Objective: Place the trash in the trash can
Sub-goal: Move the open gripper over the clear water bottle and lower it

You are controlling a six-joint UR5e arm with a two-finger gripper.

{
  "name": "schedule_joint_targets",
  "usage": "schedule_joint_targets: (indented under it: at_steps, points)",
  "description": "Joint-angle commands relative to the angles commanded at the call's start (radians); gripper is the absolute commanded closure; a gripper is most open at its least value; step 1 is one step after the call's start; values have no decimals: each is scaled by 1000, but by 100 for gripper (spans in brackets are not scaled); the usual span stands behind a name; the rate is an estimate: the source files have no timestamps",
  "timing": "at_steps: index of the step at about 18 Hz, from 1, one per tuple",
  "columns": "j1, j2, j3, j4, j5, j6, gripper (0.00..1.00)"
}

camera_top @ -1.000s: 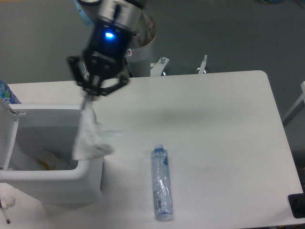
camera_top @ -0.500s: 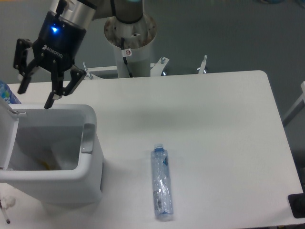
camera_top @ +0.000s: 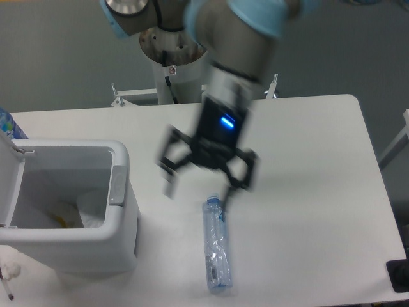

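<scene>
- Above the middle of the table (camera_top: 307, 166), the gripper (camera_top: 199, 190) hangs with its two fingers spread wide apart and nothing between them; it is blurred, and a blue light glows on its body.
- Just below the gripper, the bottle (camera_top: 216, 245) lies flat on the table, its blue cap at the end nearest the fingers; the right finger does not touch the cap.
- At the left edge stands the trash can (camera_top: 121, 211), white, its lid (camera_top: 7, 176) swung open to the left and a grey latch tab (camera_top: 117, 185) on its right rim.
- Inside the trash can, the wrapper (camera_top: 91, 208) rests against the right wall, beside something yellowish on the bottom.
- Behind the table rises the arm's white base (camera_top: 172, 64).
</scene>
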Motion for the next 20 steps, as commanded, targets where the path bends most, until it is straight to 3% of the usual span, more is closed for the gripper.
schedule_joint_targets:
  at_steps: [5, 9, 13, 20]
  points:
    - [-80, -134, 61, -34, 183, 5, 0]
    - [-139, -203, 120, -159, 278, 15, 0]
    - [-187, -269, 150, -170, 407, 14, 0]
    - [-210, -325, 172, -166, 485, 2, 0]
